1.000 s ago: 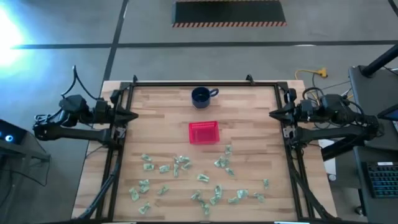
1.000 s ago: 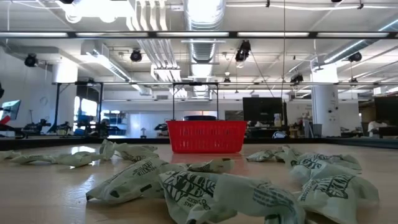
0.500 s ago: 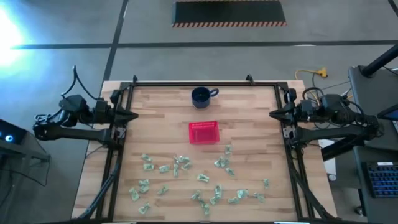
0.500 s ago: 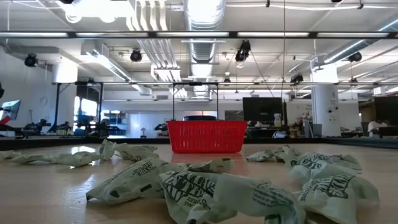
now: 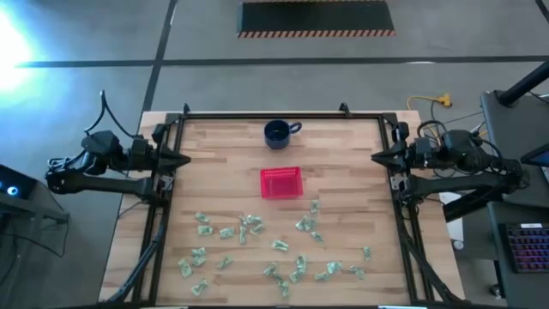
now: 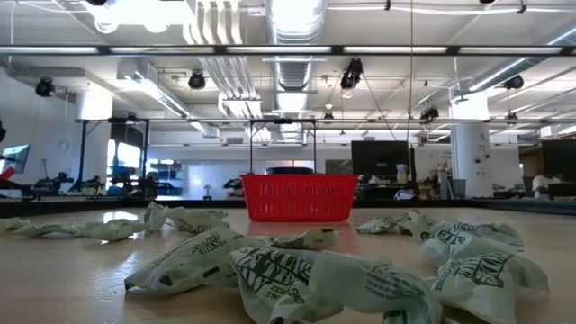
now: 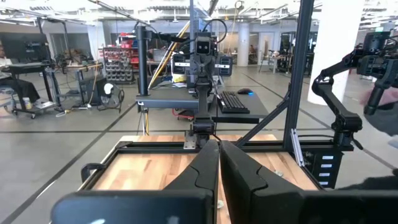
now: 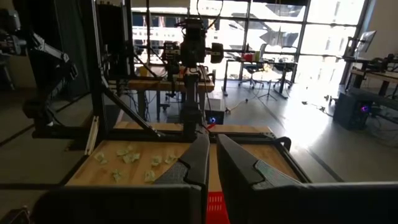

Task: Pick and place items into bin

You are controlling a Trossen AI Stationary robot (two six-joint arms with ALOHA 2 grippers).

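Note:
Several small pale green-and-whitish crumpled items (image 5: pixel 250 225) lie scattered over the near half of the wooden table, large in the low view's foreground (image 6: pixel 297 274). The red bin (image 5: pixel 281 170) stands at mid-table, beyond the items (image 6: pixel 298 200). My left gripper (image 5: pixel 187 160) hovers shut at the table's left edge, pointing level toward the right (image 7: pixel 219 144). My right gripper (image 5: pixel 375 157) hovers shut at the right edge, pointing level toward the left (image 8: pixel 212 138). Both are high above the table, far from the items and the bin.
A dark blue mug (image 5: pixel 277 132) stands near the far edge, behind the bin. A black metal frame (image 5: pixel 283 116) runs around the table. Bare wood lies between the bin and either gripper.

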